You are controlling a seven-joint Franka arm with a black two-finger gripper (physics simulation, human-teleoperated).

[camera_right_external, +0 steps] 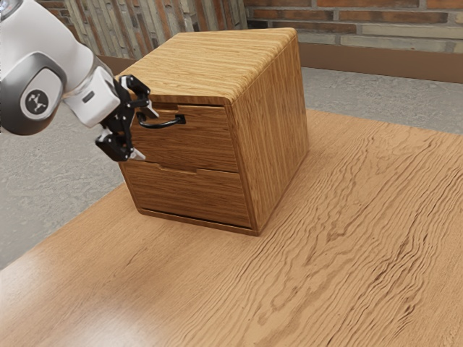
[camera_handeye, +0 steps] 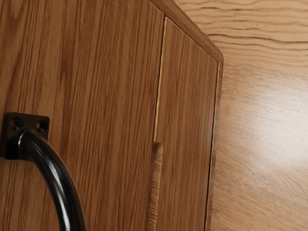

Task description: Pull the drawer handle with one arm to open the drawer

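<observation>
Step in hand: reach and grasp, pull not yet begun. Your gripper (camera_right_external: pixel 143 132) hangs spread around one end of the handle (camera_right_external: pixel 165 123) on the top drawer (camera_right_external: pixel 195 141), which looks shut. Next: pinch the bar, then draw straight outward.

The arm (camera_right_external: pixel 51 50) is covered in smooth, rounded white shells, joined by a grey section (camera_right_external: pixel 18 108) that carries a round black cap (camera_right_external: pixel 36 101) with small white markings. A white block (camera_right_external: pixel 87 105) with a small grey mark sits at the wrist. From it extends the gripper (camera_right_external: pixel 143 133), an angular black frame of bare struts whose fingers (camera_right_external: pixel 150 110) end in pale tips.
</observation>
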